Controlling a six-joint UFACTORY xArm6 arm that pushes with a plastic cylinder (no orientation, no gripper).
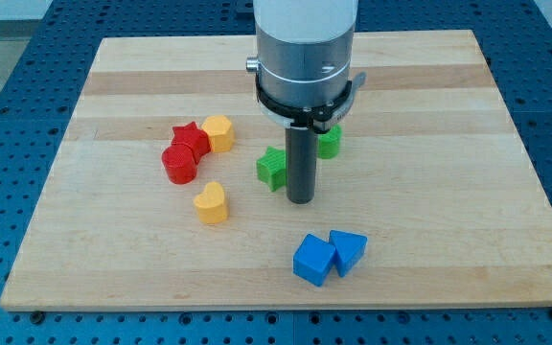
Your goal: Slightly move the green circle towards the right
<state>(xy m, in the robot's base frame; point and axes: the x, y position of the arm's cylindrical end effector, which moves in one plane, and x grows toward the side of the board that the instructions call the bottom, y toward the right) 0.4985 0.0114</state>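
The green circle [330,143] sits near the board's middle, partly hidden behind my rod. My tip [300,199] rests on the board just below and to the left of it, with a small gap between them. A green star [271,168] lies right next to the rod on its left side, close to the tip.
A red star [190,137], a red round block [179,164] and a yellow block [218,132] cluster at the left. A yellow heart [212,203] lies below them. A blue cube [313,260] and a blue triangle [348,251] sit toward the view's bottom. The wooden board [448,192] ends at blue perforated table.
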